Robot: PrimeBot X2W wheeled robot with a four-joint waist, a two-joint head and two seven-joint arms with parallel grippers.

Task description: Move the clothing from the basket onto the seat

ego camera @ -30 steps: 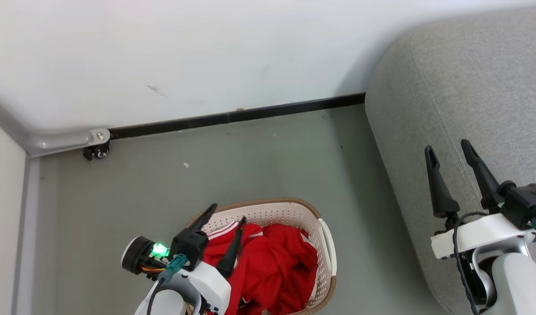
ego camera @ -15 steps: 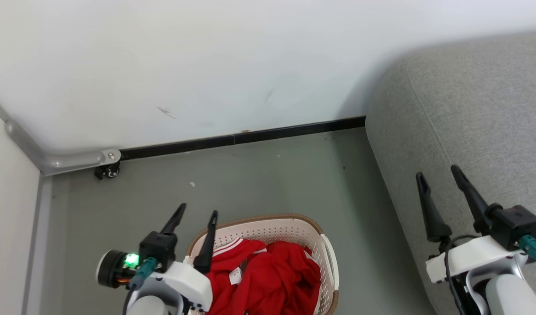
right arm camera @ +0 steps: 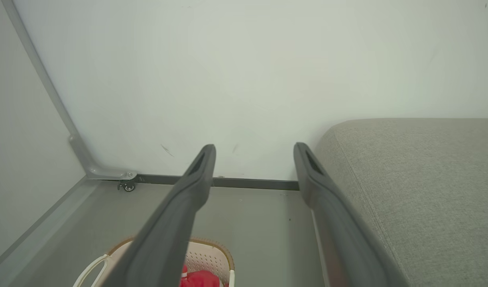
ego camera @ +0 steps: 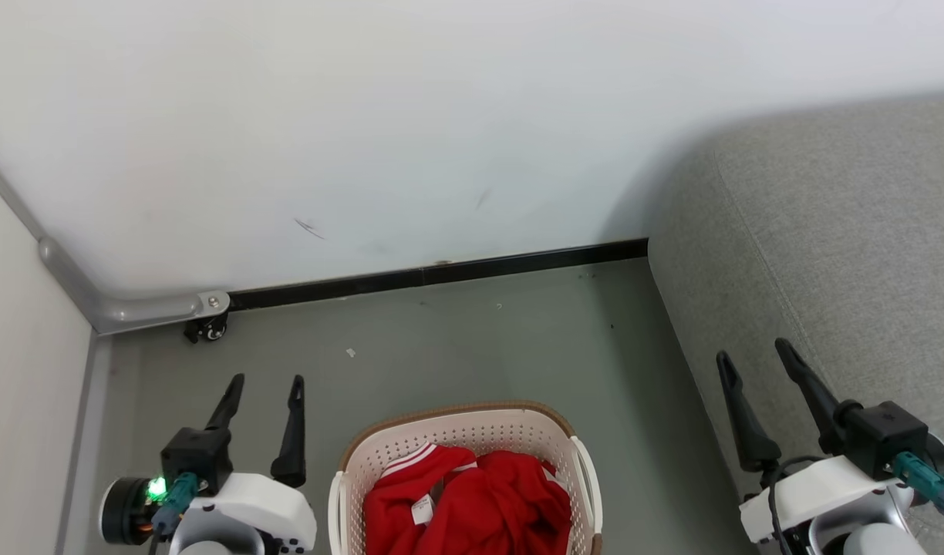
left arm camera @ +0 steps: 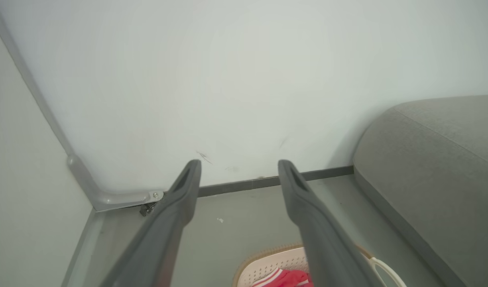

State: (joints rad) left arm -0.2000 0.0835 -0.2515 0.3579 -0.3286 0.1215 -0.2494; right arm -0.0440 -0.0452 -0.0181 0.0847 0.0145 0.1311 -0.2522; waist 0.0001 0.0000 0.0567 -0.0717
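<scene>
Head view, bottom centre: bright red clothing (ego camera: 480,505) bunched inside the basket (ego camera: 456,416), white-striped ribbed trim toward the left, a small white tag on top. Cream, perforated, brown-rimmed, standing on the grey floor (ego camera: 480,347), apart from the grey seat (ego camera: 850,254) at the right. Left gripper (ego camera: 266,379) just left of the basket over bare floor, fingers spread wide, holding nothing, clear of the fabric. Right gripper (ego camera: 752,351) at the seat's near edge, likewise spread wide and empty, fingers pointing up the picture. Beyond the basket, a black baseboard (ego camera: 441,274) along the foot of a white wall (ego camera: 441,116); at the left corner, a grey rail (ego camera: 133,308) with a small black caster (ego camera: 207,330) under its end. Left wrist view: wide gap between two dark fingers, basket rim and a sliver of red low down by the right-hand one. Right wrist view: same wide gap, seat alongside the right-hand finger, basket low at the left-hand one.
</scene>
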